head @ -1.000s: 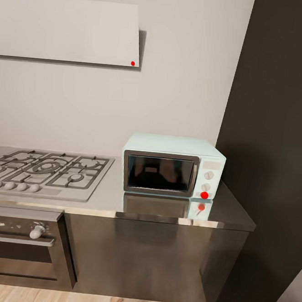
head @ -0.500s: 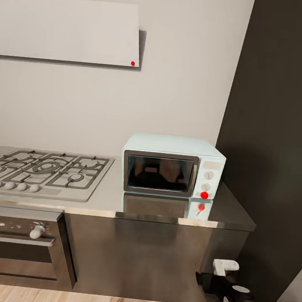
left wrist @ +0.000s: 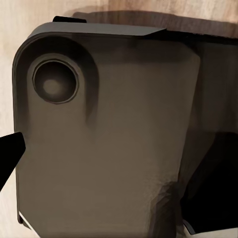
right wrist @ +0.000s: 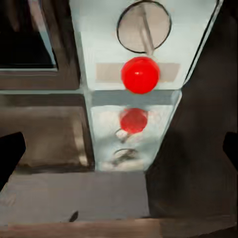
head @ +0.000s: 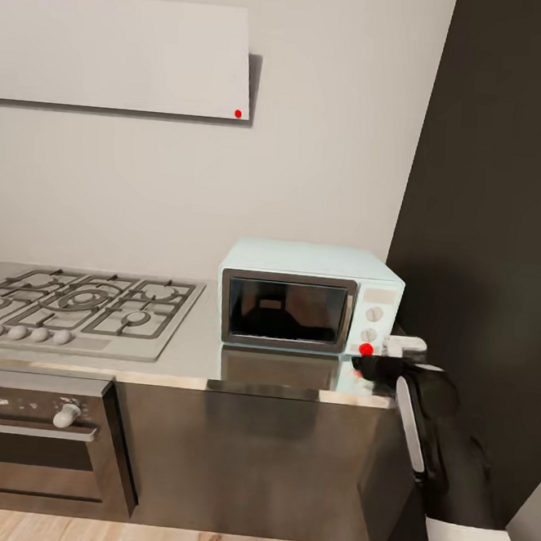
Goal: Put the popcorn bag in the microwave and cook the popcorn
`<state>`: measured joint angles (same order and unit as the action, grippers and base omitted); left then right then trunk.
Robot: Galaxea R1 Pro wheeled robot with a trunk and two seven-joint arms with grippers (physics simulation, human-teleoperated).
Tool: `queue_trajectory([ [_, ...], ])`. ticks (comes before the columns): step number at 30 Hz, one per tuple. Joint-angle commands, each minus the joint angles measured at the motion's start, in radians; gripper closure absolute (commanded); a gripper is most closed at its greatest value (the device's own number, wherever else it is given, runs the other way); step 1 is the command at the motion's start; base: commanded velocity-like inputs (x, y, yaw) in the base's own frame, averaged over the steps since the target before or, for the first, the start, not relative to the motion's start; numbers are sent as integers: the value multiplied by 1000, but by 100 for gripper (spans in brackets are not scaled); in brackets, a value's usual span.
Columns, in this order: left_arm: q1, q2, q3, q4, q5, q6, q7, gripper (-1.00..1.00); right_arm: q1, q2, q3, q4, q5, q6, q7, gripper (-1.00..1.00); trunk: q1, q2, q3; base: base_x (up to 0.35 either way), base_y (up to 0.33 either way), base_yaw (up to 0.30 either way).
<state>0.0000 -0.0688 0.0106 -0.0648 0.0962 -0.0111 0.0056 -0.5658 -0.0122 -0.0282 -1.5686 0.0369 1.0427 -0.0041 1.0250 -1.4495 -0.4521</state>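
At the microwave (head: 309, 298) front, right gripper (head: 383, 356) – jaws wide, empty – faces the red button (right wrist: 140, 74); likely switching-on step, next needs a straight press.

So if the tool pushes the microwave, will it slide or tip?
The microwave probably slides rather than tips: it is low and wide, and the countertop looks smooth and reflective. The right tool is near its lower knob, so it might turn slightly.

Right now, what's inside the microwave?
The microwave door is shut. Through its dark glass I see only dim shapes and reflections, so I cannot tell whether anything is inside. The right gripper is beside the red button on its panel.
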Motion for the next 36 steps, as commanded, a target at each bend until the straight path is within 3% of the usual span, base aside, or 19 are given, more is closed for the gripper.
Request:
queue_trajectory([
  [1,0,0,0,-1,10,-1,1,-100,-25,0,0,0,3,5,0,-100,0,-1,-1,0,0,0],
  [4,0,0,0,-1,11,-1,1,-100,-111,0,1,1,4,5,-1,-100,0,-1,-1,0,0,0],
  [12,0,0,1,-1,11,-1,1,-100,-138,19,16,11,13,5,-61,-100,0,-1,-1,0,0,0],
  [13,0,0,1,-1,11,-1,1,-100,-138,59,32,31,42,5,-143,-100,0,-1,-1,0,0,0],
  [16,0,-2,0,-1,10,-1,-2,-100,-134,80,37,41,47,-3,-179,-100,0,-1,-1,0,0,0],
  [21,0,-2,0,-1,9,-1,-7,-100,-123,82,37,59,43,-10,-180,-100,0,-1,-1,0,0,0],
  [27,0,-2,0,0,8,-1,-7,-100,-120,82,37,165,45,-95,-179,-100,0,-1,-1,0,0,0],
  [36,0,0,0,0,9,-1,-7,-100,-120,80,40,164,50,-109,-177,-100,0,-1,-1,0,49,0],
])
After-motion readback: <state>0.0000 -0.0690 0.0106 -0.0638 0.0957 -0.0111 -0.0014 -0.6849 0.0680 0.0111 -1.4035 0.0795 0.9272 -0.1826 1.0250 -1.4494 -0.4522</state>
